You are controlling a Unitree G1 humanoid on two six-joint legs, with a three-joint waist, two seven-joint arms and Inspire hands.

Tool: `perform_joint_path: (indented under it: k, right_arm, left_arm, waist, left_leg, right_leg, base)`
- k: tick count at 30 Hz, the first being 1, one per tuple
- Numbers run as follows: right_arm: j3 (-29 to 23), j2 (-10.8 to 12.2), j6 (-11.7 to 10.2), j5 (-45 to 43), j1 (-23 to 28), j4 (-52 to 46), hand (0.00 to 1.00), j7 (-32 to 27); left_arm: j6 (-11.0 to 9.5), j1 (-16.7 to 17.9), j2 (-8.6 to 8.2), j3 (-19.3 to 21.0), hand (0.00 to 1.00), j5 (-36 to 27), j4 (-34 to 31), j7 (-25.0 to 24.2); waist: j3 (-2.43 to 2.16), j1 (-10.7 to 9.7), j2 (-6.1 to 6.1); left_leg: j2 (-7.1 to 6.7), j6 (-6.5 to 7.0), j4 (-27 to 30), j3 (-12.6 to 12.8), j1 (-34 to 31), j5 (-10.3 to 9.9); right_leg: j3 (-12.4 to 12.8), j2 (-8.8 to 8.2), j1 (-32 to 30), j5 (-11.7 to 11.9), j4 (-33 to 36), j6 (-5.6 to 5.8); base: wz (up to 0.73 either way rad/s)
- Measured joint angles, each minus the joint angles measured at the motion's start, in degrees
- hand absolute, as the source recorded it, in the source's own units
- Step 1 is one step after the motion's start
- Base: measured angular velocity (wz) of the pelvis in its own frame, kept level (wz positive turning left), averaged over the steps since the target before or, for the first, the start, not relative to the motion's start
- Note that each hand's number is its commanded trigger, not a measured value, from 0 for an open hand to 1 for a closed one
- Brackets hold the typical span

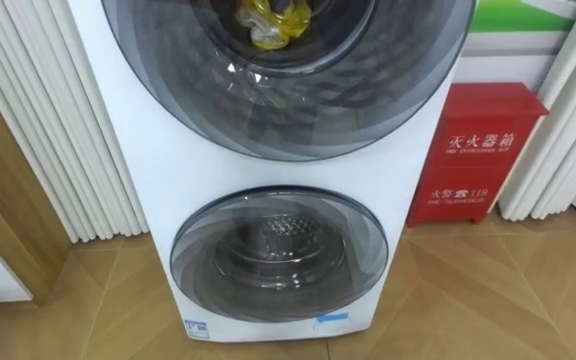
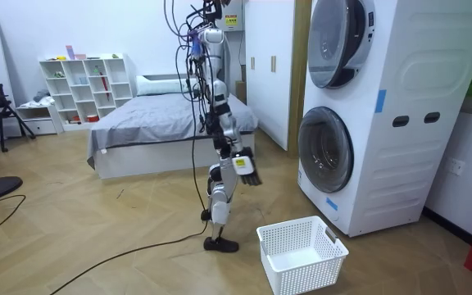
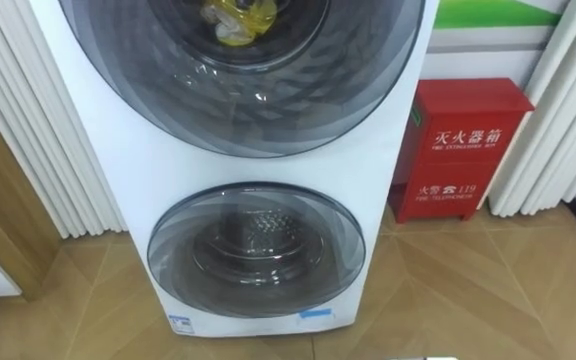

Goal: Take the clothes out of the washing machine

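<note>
Standing upright on the wooden floor [image 2: 97, 238] in the room view, turned toward the white stacked washing machine [image 1: 153, 180] at the room view's right, near it but clear of its front. Right hand [image 2: 248, 174] hanging low beside the hip, on the side nearer the camera, well apart from the machine; open or closed, cannot tell from here. Yellow cloth [image 1: 268, 22] bunched inside the upper drum, seen through the middle of the round upper door [image 1: 288, 110] at the top edge of the eye views, with dark glass ringed around it; door shut or ajar, cannot tell. Cloth high in the machine's upper half, well above the hand and well apart from it, no contact between the two. Beneath it the lower door [image 1: 278, 255], round and dark as well, with a metal drum behind the glass. White slatted basket [image 2: 301, 254] on the floor between the feet and the machine's lower front corner, near both and touching neither. Red cabinet [image 1: 483, 150] on the floor just beside the machine, to the robot's right of it, against the wall. White ribbed panels [image 1: 58, 130] to the robot's left of the machine. Far behind in the room view, a grey-covered bed [image 2: 150, 123] and a white shelf unit [image 2: 88, 86] along the back wall.
</note>
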Motion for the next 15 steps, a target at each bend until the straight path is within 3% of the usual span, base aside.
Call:
perform_joint_path:
  k: [2,6,8,11,15]
  right_arm:
    - [-2.62,-1.19,-0.3,0.53,-3.73,-6.15,0.0,-1.29]
    - [-3.74,-3.82,-0.38,1.94,-6.6,-20.31,0.0,-3.4]
    - [-4.67,-5.56,-1.03,2.43,-9.83,-26.2,0.0,-4.67]
    - [-5.72,-6.14,-2.21,2.42,-12.63,-31.55,0.0,-6.61]
    - [-5.62,-6.12,-1.41,2.45,-15.9,-33.19,0.0,-9.15]
  left_arm:
    - [0.43,-0.31,0.83,0.56,0.0,1.66,0.0,-1.16]
    - [1.41,-0.25,1.39,0.55,0.0,1.66,-0.28,-1.88]
    - [2.02,-0.39,1.83,0.61,0.0,1.69,-0.44,-2.26]
    - [2.5,-0.54,2.47,0.92,0.0,3.05,-0.75,-2.66]
    - [4.16,-0.59,3.0,0.85,0.0,4.35,-2.47,-2.65]
  waist:
    - [0.15,-0.64,-0.17]
    - [0.3,-0.54,-0.76]
    - [0.14,-0.61,-0.95]
    - [0.13,-0.43,-1.47]
    - [-0.2,0.55,-2.29]
  left_leg:
    - [-0.01,0.0,0.29,0.0,0.12,0.0]
    - [-0.09,0.01,0.36,0.03,0.07,0.01]
    - [-0.08,0.0,0.45,0.02,-0.08,0.01]
    - [-0.08,0.0,0.46,0.01,-0.12,0.01]
    - [-0.08,0.0,0.28,-0.05,-0.33,0.02]
  right_leg:
    - [0.21,0.0,0.26,0.01,-0.03,-0.02]
    - [0.69,0.01,0.18,-0.17,-0.04,-0.31]
    - [0.51,0.01,0.12,-0.28,-0.09,-0.46]
    - [0.44,0.02,0.14,-0.3,-0.12,-0.46]
    - [0.52,0.0,-0.67,-0.29,0.27,-0.46]
  base:
    - [0.0]
    - [0.0]
    - [0.0]
    - [0.0]
    - [-0.02]
